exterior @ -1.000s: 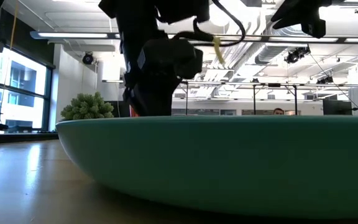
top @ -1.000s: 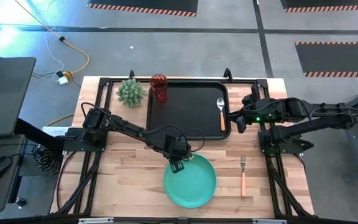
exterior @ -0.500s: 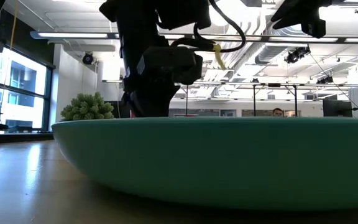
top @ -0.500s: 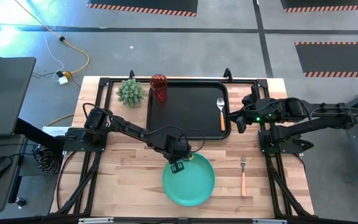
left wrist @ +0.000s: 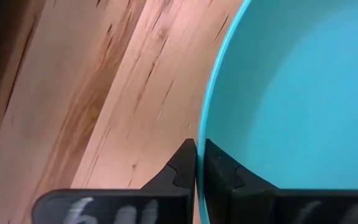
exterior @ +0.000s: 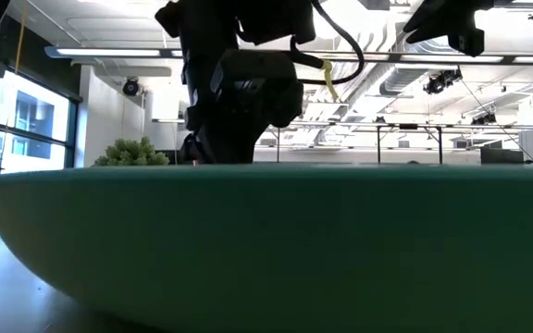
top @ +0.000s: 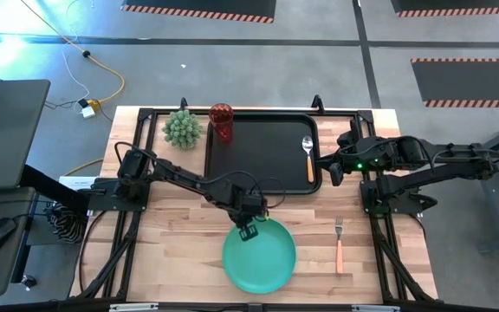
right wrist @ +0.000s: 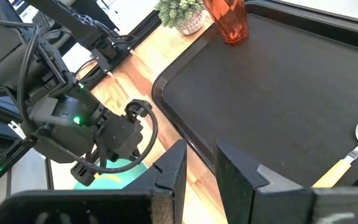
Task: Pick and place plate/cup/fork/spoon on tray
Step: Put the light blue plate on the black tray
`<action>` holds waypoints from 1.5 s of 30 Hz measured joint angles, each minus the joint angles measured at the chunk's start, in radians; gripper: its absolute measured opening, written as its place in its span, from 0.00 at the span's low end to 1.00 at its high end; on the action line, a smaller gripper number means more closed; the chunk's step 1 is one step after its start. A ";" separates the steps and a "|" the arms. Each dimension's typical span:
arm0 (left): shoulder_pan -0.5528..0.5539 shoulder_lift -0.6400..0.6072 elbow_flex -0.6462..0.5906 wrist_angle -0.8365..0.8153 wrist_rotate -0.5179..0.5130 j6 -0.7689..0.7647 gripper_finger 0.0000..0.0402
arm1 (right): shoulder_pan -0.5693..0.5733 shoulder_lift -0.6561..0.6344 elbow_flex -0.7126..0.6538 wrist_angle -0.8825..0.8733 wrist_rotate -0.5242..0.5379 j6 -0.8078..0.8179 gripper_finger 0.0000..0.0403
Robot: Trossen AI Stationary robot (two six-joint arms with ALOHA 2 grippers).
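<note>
Currently the left claw (top: 249, 229) is clamping the plate (top: 260, 258) by its far rim on the bench (top: 171, 251); the tray (top: 262, 154) is lying directly beyond, between the two arms.

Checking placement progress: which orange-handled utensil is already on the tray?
The spoon, lying at the tray's right end. The fork lies on the bare wooden table, right of the plate.

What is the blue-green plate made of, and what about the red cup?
The plate looks like smooth plastic, maybe melamine: one even teal colour with a soft sheen and a thin rim, which the left hand pinches. The cup looks like see-through red plastic, since light glows through its walls. Neither can be told for sure.
</note>
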 joint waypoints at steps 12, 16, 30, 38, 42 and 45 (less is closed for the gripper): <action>0.039 0.001 0.103 -0.008 0.011 0.009 0.00 | 0.000 0.000 0.000 0.000 0.000 0.002 0.18; 0.066 0.001 0.124 -0.027 0.014 0.029 0.00 | 0.000 0.000 0.000 0.000 0.000 0.001 0.18; 0.209 -0.052 0.128 -0.053 0.042 0.029 0.00 | 0.000 -0.001 0.000 0.006 0.000 0.000 0.18; 0.298 -0.083 0.128 -0.062 -0.038 -0.078 0.00 | 0.000 -0.002 0.000 0.012 0.000 -0.001 0.18; 0.339 -0.086 0.128 -0.061 -0.045 -0.104 0.01 | 0.000 -0.002 0.000 0.012 0.000 -0.001 0.18; 0.368 -0.086 0.128 -0.069 -0.048 -0.106 0.01 | 0.000 -0.002 0.000 0.012 0.000 -0.007 0.18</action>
